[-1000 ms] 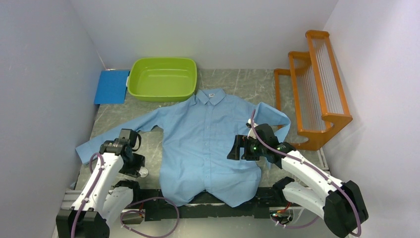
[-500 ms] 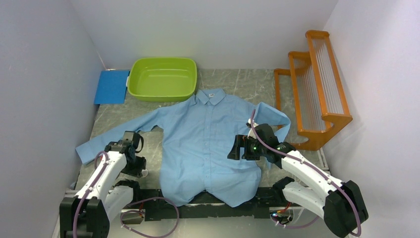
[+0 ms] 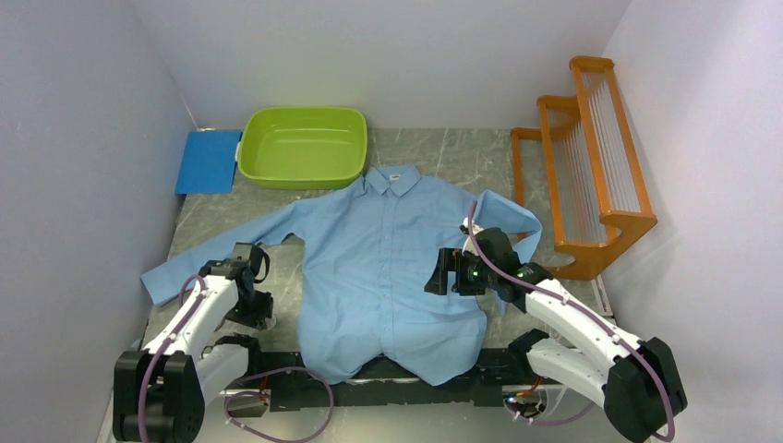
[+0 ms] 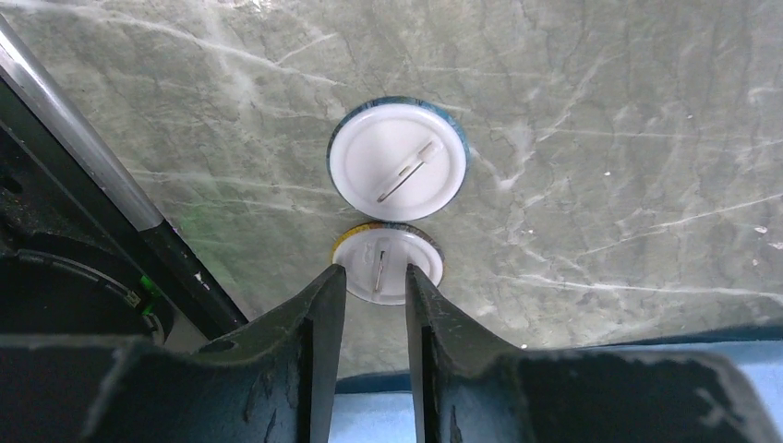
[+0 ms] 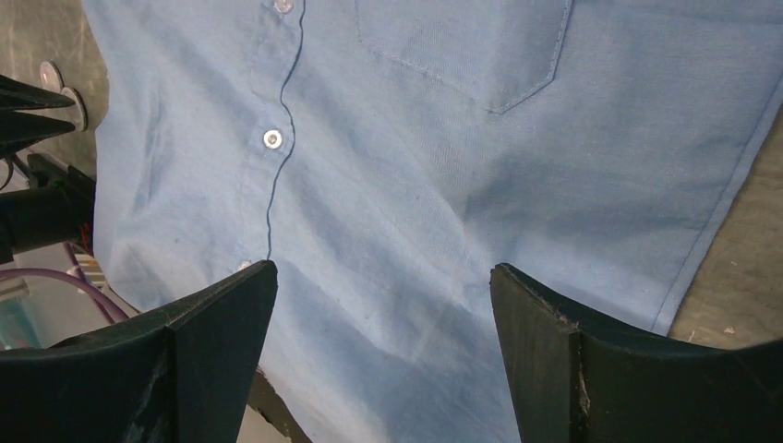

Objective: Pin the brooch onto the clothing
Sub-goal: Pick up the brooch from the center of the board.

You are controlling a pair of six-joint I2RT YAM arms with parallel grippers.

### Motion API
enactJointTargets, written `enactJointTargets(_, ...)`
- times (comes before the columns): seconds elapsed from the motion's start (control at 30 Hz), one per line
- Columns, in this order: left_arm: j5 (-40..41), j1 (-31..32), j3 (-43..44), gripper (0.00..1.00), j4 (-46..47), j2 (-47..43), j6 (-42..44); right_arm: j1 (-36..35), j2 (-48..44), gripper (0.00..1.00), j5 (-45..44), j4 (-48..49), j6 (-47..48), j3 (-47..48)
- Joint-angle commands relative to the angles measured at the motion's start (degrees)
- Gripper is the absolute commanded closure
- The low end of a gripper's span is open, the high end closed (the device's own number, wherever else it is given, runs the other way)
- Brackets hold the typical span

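Observation:
Two round brooches lie white back up on the grey table: a larger one point(image 4: 398, 159) and, just nearer, a smaller one point(image 4: 388, 263). My left gripper point(image 4: 374, 277) hangs over the smaller one with its jaws narrowed. Its fingertips point(image 4: 334, 281) stand on either side of the pin, and a gap shows on both sides. From above, the left gripper point(image 3: 261, 314) is just left of the clothing's hem. The clothing point(image 3: 388, 268) is a light blue shirt spread flat, collar to the back. My right gripper point(image 3: 441, 274) hovers wide open over the shirt front point(image 5: 388, 166), below the chest pocket point(image 5: 462, 55), holding nothing.
A green tub point(image 3: 303, 146) and a blue pad point(image 3: 209, 161) sit at the back left. An orange rack point(image 3: 591, 157) stands along the right wall. The table's black front rail point(image 4: 83, 175) runs close beside the brooches. The shirt's left sleeve point(image 3: 185, 263) lies behind the left gripper.
My left gripper has come down over the smaller brooch, its jaws narrowing. The right arm has not moved.

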State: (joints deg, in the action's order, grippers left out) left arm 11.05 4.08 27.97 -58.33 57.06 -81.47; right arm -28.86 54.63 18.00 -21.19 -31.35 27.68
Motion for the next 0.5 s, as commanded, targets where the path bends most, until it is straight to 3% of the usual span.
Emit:
enactJointTargets(0.0, 0.24, -0.28, 1.29, 0.65, 0.92, 1.14, 0.65, -0.23, -1.25, 0.11, -1.85, -0.76, 1.58, 3.09)
enactJointTargets(0.37, 0.59, -0.29, 2.16, 0.78, 1.14, 3.27, 1.25, -0.23, -2.99, 0.1, -3.38, -2.93, 2.57, 4.12)
enactJointTargets(0.47, -0.01, -0.3, 1.7, 0.92, 2.89, 3.08, 2.54, -0.23, -3.81, 0.1, -3.75, -3.58, 2.76, 4.52)
